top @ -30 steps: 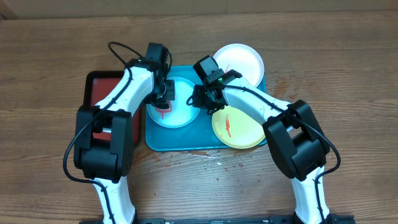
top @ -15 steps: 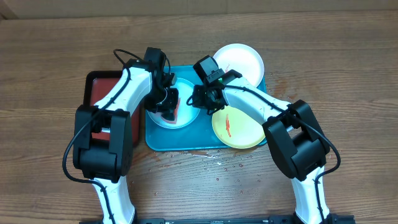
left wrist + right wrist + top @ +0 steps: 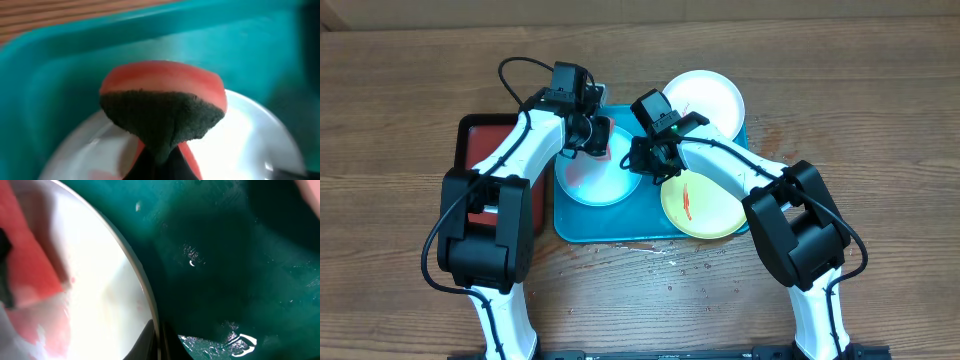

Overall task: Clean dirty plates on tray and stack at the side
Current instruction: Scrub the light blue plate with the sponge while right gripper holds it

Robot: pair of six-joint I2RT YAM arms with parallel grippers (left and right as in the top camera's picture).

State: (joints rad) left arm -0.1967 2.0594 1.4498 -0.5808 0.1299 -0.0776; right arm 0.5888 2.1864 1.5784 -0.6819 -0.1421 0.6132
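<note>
The pale blue plate [image 3: 592,178] lies at the left of the turquoise tray [image 3: 620,225]. My left gripper [image 3: 597,140] is shut on a red sponge with a dark scrub face [image 3: 162,102] and holds it over the plate's far rim. My right gripper [image 3: 642,160] is shut on the right rim of the blue plate [image 3: 145,287]. The pale yellow plate [image 3: 705,205] with a red-orange smear lies at the tray's right front. The white plate [image 3: 712,97] lies at the tray's far right.
A dark red, black-rimmed tray [image 3: 485,150] sits left of the turquoise tray, partly under my left arm. Water drops lie on the wood [image 3: 665,262] in front of the tray. Bare wooden table surrounds both trays.
My left gripper has moved the sponge from the plate's middle up to its far rim. The red smear on the blue plate is still there. The right arm has not moved.
</note>
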